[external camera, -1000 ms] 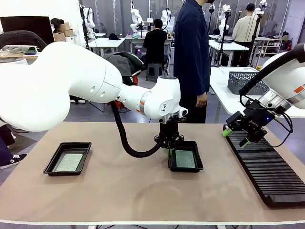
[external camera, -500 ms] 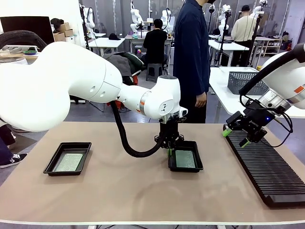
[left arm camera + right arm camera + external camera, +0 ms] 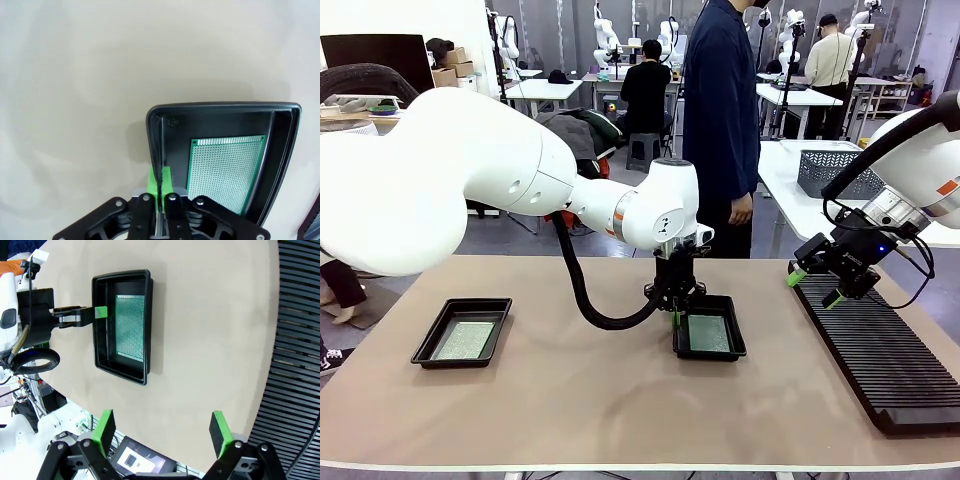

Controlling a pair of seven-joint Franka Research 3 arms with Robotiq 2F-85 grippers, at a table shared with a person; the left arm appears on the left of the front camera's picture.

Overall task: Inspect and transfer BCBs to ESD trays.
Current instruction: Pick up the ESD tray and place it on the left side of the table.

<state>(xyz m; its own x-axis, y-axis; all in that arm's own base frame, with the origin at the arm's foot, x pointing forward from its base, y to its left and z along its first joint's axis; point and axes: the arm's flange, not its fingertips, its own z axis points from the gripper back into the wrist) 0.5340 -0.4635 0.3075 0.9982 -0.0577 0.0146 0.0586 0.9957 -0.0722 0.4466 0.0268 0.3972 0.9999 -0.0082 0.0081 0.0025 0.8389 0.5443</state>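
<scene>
Two black ESD trays lie on the table, each with one speckled BCB flat inside. The left tray (image 3: 425, 352) holds a BCB (image 3: 465, 340). The middle tray (image 3: 735, 355) holds another BCB (image 3: 708, 333). My left gripper (image 3: 677, 310) is shut on the middle tray's left rim. In the left wrist view the gripper (image 3: 159, 175) pinches that tray's (image 3: 225, 106) wall beside its BCB (image 3: 225, 170). My right gripper (image 3: 812, 288) hangs open over the rack's far end, holding nothing. The right wrist view shows this gripper (image 3: 163, 425), the tray (image 3: 120, 372), its BCB (image 3: 130, 327) and the left gripper (image 3: 100, 312).
A long black ribbed rack (image 3: 880, 350) runs along the table's right side, also seen in the right wrist view (image 3: 295, 365). A grey mesh basket (image 3: 830, 170) stands on the table behind. A person (image 3: 720, 120) in dark clothes stands at the far edge.
</scene>
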